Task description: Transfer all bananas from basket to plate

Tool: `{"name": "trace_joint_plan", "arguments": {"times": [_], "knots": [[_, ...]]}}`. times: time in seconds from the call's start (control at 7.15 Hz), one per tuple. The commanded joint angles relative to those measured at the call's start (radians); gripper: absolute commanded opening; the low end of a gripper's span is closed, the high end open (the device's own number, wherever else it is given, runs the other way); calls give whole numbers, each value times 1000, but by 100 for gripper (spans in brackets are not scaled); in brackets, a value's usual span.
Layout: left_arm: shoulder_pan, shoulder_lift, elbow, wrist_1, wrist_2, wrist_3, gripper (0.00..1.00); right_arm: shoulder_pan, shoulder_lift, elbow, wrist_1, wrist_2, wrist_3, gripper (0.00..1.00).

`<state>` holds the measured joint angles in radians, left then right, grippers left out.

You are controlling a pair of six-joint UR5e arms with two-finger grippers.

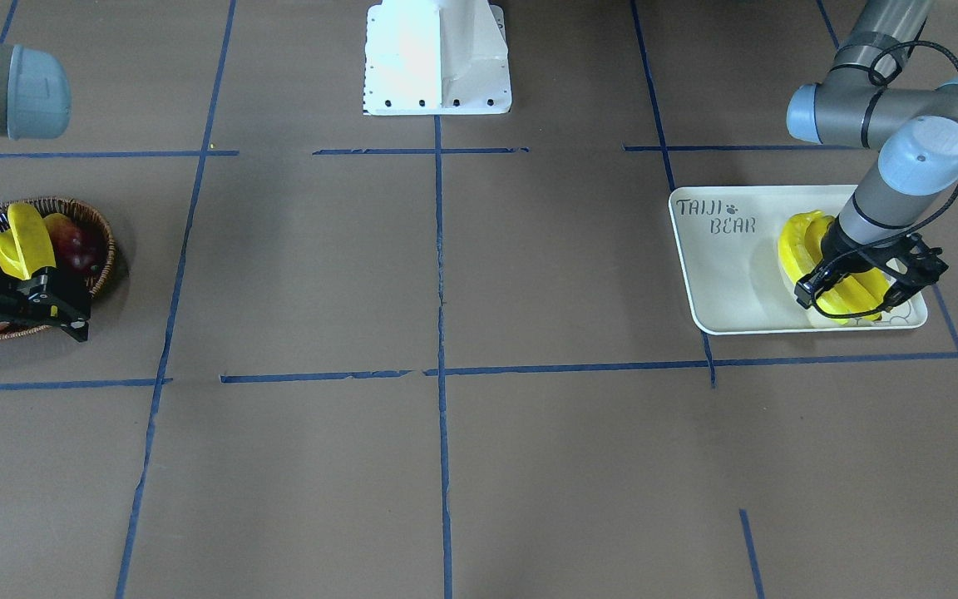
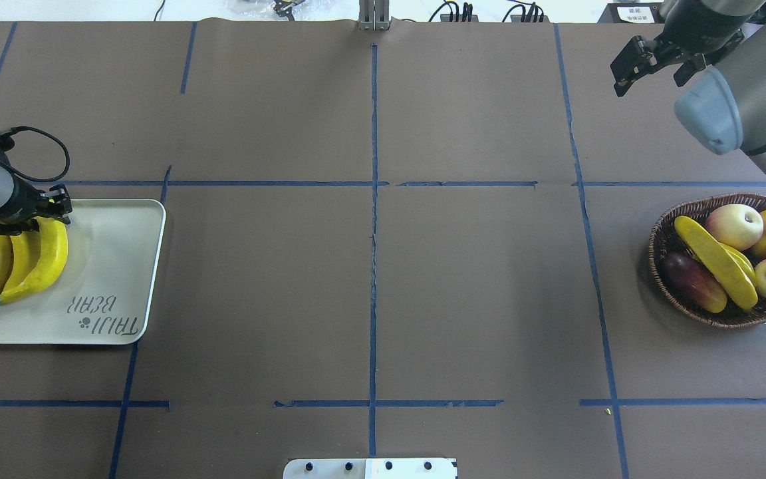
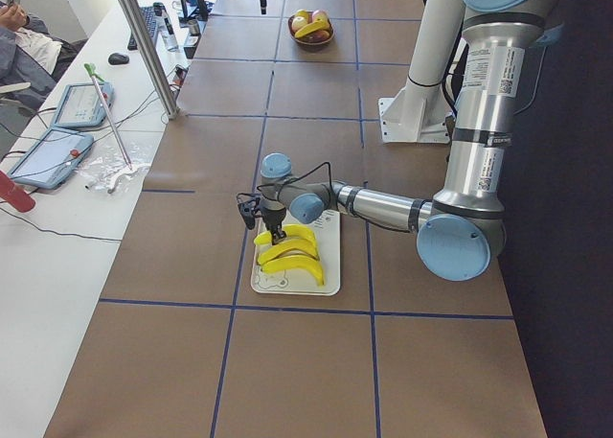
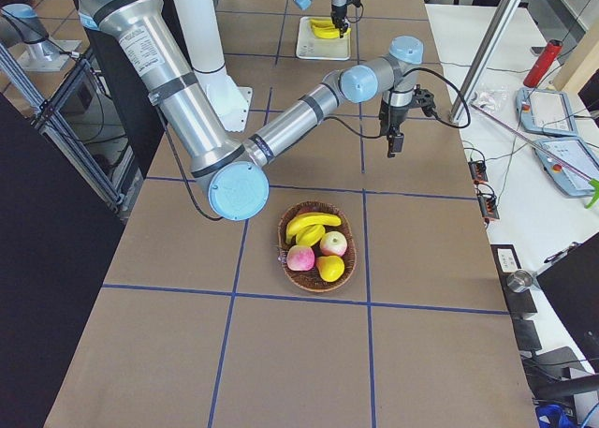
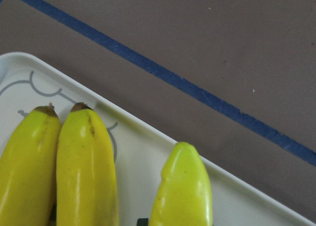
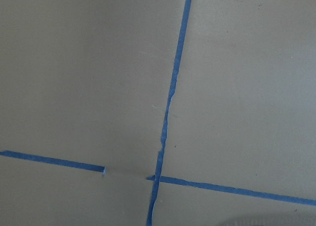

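Lower left: left gripper (image 2: 20, 216), jaws apparently spread, over three bananas (image 2: 44, 256) on the plate (image 2: 124, 266). Upper right: right gripper (image 2: 649, 70), jaws wide; below it, two bananas (image 2: 715, 263) in the basket (image 2: 662, 266).

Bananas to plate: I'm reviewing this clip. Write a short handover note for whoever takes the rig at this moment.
Left tool: looks open, low over the plate, gripping nothing as far as I can tell.
Right tool: open and empty, above bare table, away from the basket.
Done: three bananas lie side by side on the plate.
To do: two bananas lie in the basket with the other fruit; they need to go to the plate.
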<state>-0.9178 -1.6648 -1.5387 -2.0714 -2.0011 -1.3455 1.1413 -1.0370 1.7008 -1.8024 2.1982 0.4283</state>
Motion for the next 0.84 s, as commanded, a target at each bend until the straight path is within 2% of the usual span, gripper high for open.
{"name": "trace_joint_plan", "arguments": {"times": [0.0, 0.14, 0.28, 0.42, 0.7], "knots": [[-22, -3, 8, -33, -5, 6, 100, 0, 0, 2, 0, 0, 3, 100], [-82, -4, -3, -20, -68, 78, 100, 0, 0, 11, -1, 0, 7, 100], [-187, -10, -6, -7, -187, 130, 100, 0, 0, 16, -3, 2, 10, 100], [-244, -15, -24, 13, -270, 135, 100, 0, 0, 23, -9, 15, 10, 100], [-237, -15, -149, 57, -315, 138, 100, 2, -26, 48, -12, 15, 10, 100]]}}
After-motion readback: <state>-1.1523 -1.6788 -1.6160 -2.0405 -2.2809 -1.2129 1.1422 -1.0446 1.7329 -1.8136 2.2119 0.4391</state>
